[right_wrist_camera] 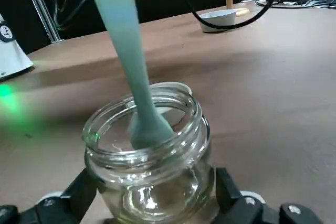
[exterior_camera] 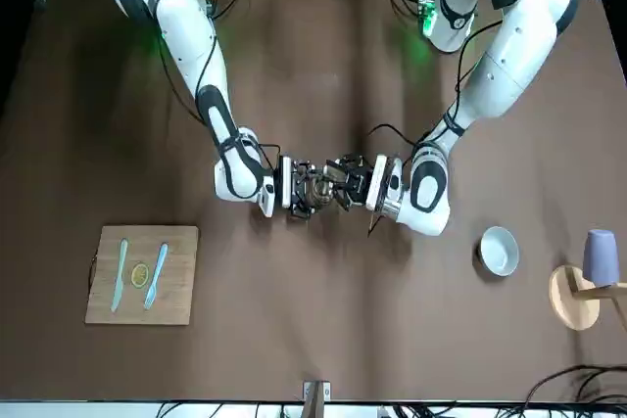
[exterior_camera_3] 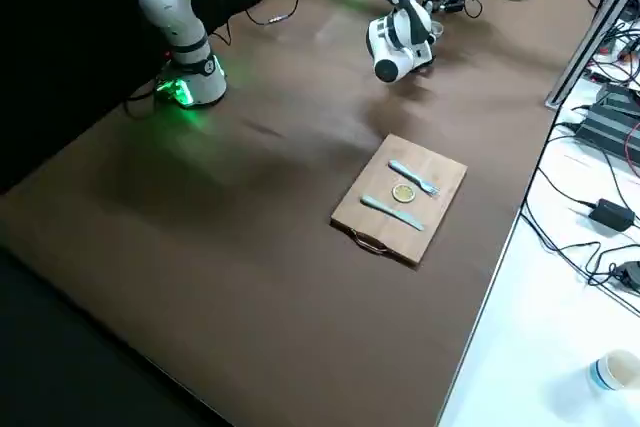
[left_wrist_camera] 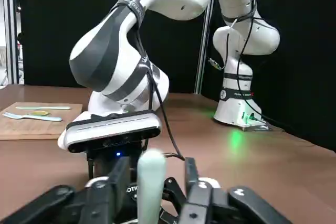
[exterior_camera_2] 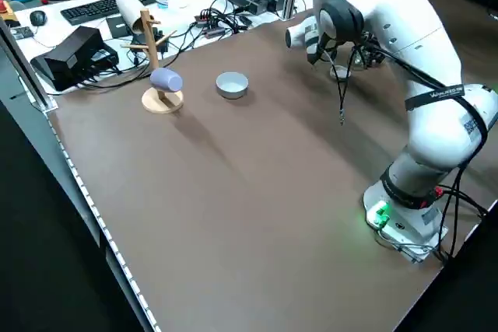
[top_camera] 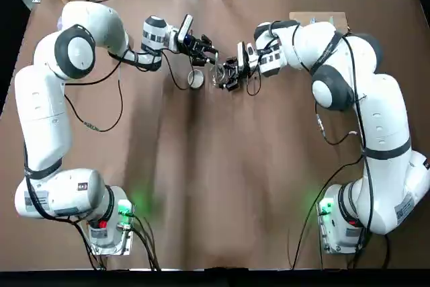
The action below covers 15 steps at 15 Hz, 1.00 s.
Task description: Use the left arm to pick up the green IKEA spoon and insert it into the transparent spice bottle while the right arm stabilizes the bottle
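The transparent spice bottle stands on the brown table at mid-back, and my right gripper is shut on its sides. The pale green IKEA spoon leans into the bottle. Its bowl sits inside the mouth and its handle slants up and out. My left gripper is open around that handle, just above and to the left of the bottle. In the front view the two grippers meet nose to nose around the bottle.
A grey round lid lies just left of the bottle. A wooden board carries a light-blue fork and knife on the right arm's side. A white bowl and a mug stand with a lilac cup are on the left arm's side.
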Each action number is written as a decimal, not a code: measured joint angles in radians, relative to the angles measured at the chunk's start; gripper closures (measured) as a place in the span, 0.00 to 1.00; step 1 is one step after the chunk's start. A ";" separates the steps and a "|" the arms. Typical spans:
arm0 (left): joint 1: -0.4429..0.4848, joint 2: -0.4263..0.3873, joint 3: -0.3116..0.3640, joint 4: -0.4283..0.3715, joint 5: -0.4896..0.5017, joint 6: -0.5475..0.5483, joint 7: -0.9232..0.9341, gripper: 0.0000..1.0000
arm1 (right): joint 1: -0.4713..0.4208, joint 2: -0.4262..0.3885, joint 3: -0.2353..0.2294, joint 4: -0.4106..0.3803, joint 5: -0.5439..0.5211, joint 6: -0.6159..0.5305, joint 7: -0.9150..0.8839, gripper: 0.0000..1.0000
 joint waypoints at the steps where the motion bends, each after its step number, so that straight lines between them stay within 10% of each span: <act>1: 0.000 0.000 0.000 0.000 0.000 0.001 0.000 0.36 | 0.000 0.000 0.000 0.000 0.000 0.000 0.000 0.00; 5: 0.001 0.000 0.000 0.001 -0.010 0.002 -0.004 0.01 | 0.000 0.000 0.000 0.000 0.000 0.000 0.000 0.00; 15: 0.099 -0.163 -0.012 0.078 0.044 -0.056 -0.511 0.00 | -0.001 0.000 -0.008 0.009 -0.004 0.001 0.004 0.00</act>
